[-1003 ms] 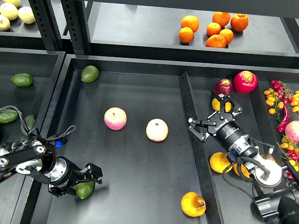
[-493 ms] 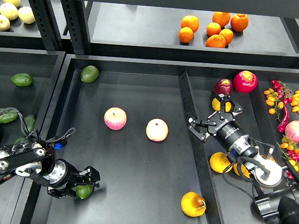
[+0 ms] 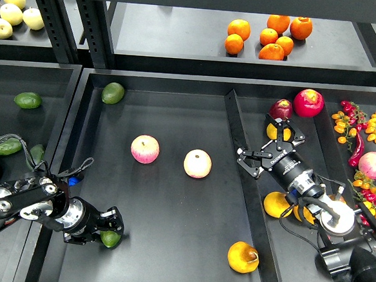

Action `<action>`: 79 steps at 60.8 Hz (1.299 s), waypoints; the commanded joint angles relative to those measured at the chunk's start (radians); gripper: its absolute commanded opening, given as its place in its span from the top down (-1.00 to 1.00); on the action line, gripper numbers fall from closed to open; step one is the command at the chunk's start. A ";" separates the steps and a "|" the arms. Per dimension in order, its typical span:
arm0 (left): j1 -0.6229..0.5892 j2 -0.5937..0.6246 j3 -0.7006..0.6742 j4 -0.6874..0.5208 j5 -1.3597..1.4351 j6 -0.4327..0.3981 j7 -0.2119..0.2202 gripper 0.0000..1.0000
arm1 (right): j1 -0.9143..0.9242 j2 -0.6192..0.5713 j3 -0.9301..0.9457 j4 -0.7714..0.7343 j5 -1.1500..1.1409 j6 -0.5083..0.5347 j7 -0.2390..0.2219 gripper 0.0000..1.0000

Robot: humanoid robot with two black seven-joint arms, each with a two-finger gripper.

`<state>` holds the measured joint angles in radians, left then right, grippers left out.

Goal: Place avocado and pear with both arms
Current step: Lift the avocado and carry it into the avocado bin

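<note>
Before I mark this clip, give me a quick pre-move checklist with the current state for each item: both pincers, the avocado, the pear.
1. Left pincer closed around the avocado: ok, fingers sit on both sides of it, low in the centre bin.
2. Avocado lifted clear of the bin floor: cannot tell from the head view.
3. Right pincer open and empty: ok, fingers are spread, nothing between them.
4. Pear reachable and unobstructed: ok, it lies alone near the divider, lower part of the centre bin.
5. Right pincer aligned over the pear: not ok, it hangs over the right bin, well above the pear in the view.
</note>
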<state>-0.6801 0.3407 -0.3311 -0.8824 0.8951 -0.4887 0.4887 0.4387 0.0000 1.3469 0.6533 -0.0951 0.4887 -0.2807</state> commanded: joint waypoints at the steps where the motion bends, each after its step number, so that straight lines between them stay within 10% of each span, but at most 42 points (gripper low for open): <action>1: -0.006 -0.002 -0.020 -0.012 0.004 0.000 0.000 0.16 | 0.000 0.000 0.000 -0.001 0.000 0.000 0.000 -1.00; 79: -0.065 0.440 -0.229 -0.095 -0.114 0.000 0.000 0.14 | -0.015 0.000 -0.005 0.005 0.000 0.000 0.000 -1.00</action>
<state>-0.7494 0.7611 -0.5581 -0.9811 0.7838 -0.4888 0.4887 0.4236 0.0000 1.3422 0.6581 -0.0951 0.4887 -0.2807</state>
